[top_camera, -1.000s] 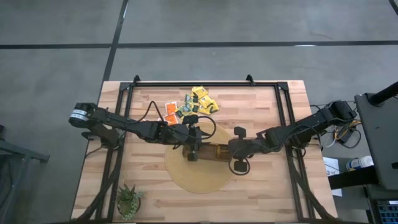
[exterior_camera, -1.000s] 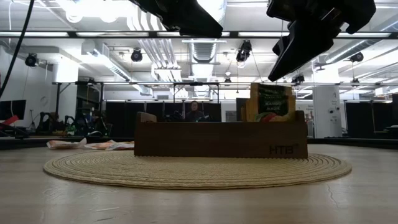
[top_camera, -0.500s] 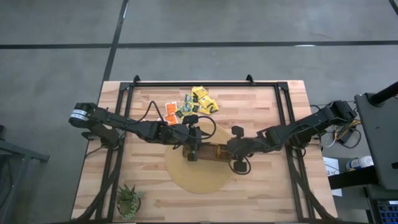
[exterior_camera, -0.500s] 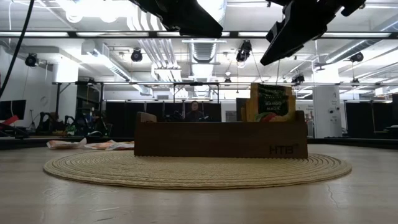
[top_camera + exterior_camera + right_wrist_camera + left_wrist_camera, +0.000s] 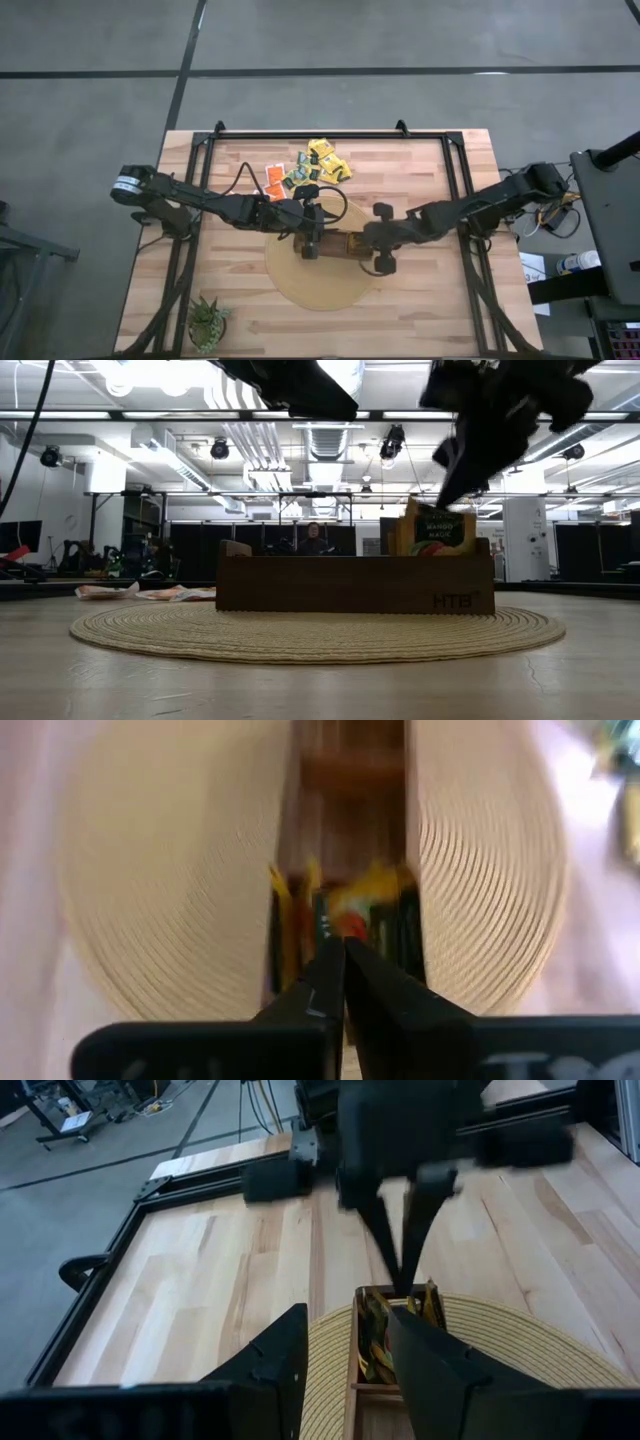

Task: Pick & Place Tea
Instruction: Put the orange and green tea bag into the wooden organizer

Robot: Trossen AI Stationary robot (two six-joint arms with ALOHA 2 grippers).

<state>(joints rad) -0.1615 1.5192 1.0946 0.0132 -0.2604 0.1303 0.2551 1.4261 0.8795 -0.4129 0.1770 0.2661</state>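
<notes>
Grey concrete floor all round; light butcher-block wooden table with a black frame sits in the middle. Round woven straw mat lies at table centre, long dark-brown compartmented wooden box on it. Small green potted plant at the near-left corner, well apart from the work.

Left arm reaches in from the left; left gripper hangs over the box's left end, fingers apart, nothing between them. Right arm comes in from the right; right gripper is over the box's right end, fingers pressed together, tips pointing down at the sachets in the end compartment. No sachet visibly pinched in any view.

Tea: loose pile of small flat square sachets, orange, yellow and dark green, on bare wood beyond the mat, near the far edge. More sachets stand on edge in the box's right-end compartment, one dark green one sticking up above the wall.

Handling, my read: paper sachets, very light, thin, floppy, a bit slick. Flat ones are hard to get under; best pinch a raised edge or corner. Standing ones: grip across the top edge. Light squeeze is enough.
</notes>
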